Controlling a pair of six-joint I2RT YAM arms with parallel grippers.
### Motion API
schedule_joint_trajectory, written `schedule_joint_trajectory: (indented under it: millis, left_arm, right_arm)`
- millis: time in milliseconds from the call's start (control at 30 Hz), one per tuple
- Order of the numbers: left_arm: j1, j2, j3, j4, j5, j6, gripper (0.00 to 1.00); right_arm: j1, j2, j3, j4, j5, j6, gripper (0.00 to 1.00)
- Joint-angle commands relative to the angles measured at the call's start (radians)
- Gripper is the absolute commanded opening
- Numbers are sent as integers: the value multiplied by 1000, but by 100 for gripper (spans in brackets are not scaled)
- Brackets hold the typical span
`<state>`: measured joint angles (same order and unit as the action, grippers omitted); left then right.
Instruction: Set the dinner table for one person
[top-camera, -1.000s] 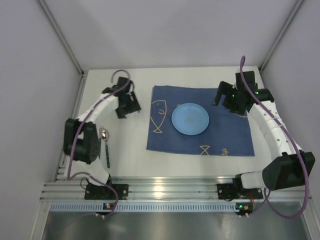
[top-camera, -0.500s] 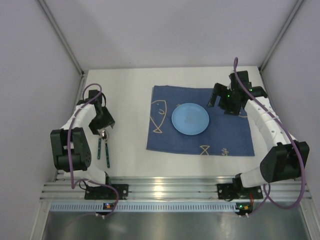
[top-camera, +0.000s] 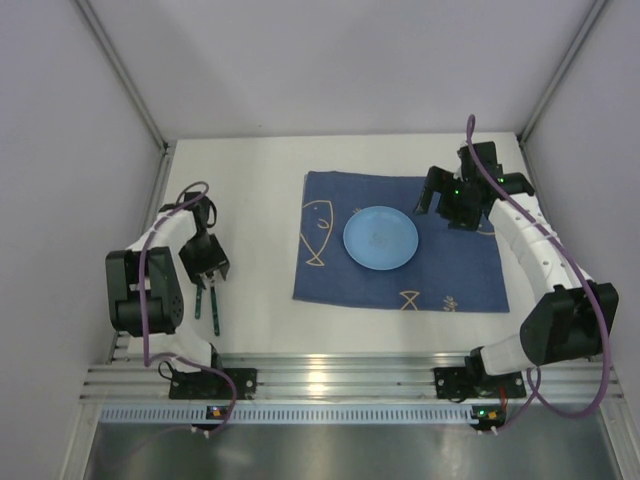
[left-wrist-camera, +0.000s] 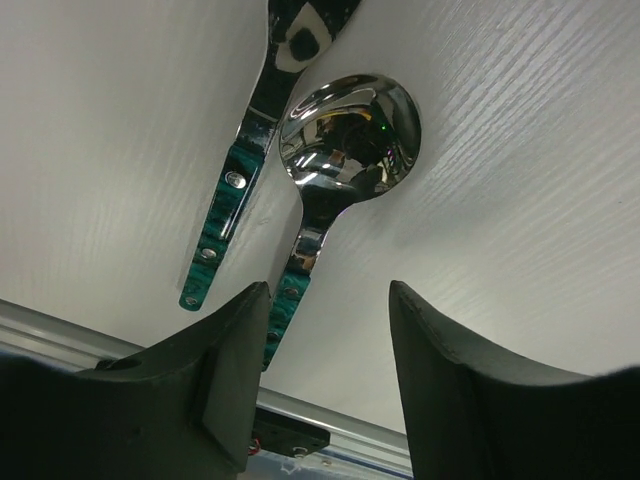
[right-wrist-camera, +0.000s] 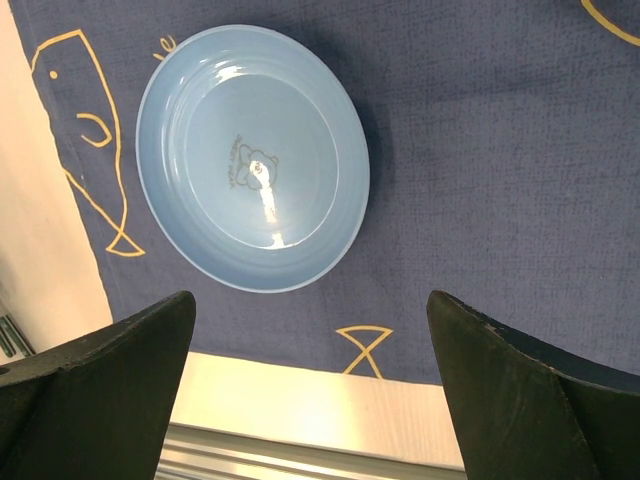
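Observation:
On the white dinner table (top-camera: 260, 175) lies a dark blue fish-print cloth (top-camera: 450, 270) with a light blue plate (top-camera: 380, 237) on it. At the left front lie a steel spoon (left-wrist-camera: 350, 125) and a second utensil (left-wrist-camera: 215, 235), both with teal handles (top-camera: 214, 312). My left gripper (top-camera: 207, 272) hangs just above them, open, with nothing between its fingers (left-wrist-camera: 235, 370). The spoon's handle runs past the left finger. My right gripper (top-camera: 450, 205) hovers open and empty over the cloth, right of the plate (right-wrist-camera: 255, 160).
A ribbed aluminium rail (top-camera: 330, 385) runs along the near edge, with both arm bases bolted to it. Grey walls close in the left, back and right sides. Bare tabletop (top-camera: 250, 300) lies between the utensils and the cloth.
My left arm has swung from beside the cloth's back left corner to the front left, over the utensils, and its jaws have narrowed. My right arm shifted slightly, then stayed still.

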<state>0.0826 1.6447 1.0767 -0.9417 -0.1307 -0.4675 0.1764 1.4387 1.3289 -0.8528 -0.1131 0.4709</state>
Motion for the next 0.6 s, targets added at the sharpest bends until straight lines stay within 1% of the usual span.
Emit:
schedule_joint_trajectory:
  millis: [0,67,100,267,367,400,500,533,567]
  left_arm:
    - [5,35,-34,7,31,33,56]
    - [6,59,-53,27,34,40,55]
    - [9,69,-54,29,45,38,51]
    - [29,105,-58,44,25,36,49]
    - [40,142,-57,61,10,59,41]
    - [43,150,-58,69,3,64,37]
    - [43,178,-67,99,2,82,14]
    - [43,191,-69,119,6,86,0]
    - [43,194,-66,126,14,93,0]
  right_arm:
    - [11,0,16,43,21,-20,100]
    - [9,-6,15,41,23,-21,100]
    - [11,-6,9,41,29,-21,100]
    - [8,-18,0,41,44,-31,100]
    - [8,-20,0,40,53,-32,100]
    - [8,-20,3,40,59,-34,100]
    - [6,-18,6,40,69,-38,100]
    - [5,-17,4,38,72,-38,100]
    - [6,-15,6,40,73,-38,100]
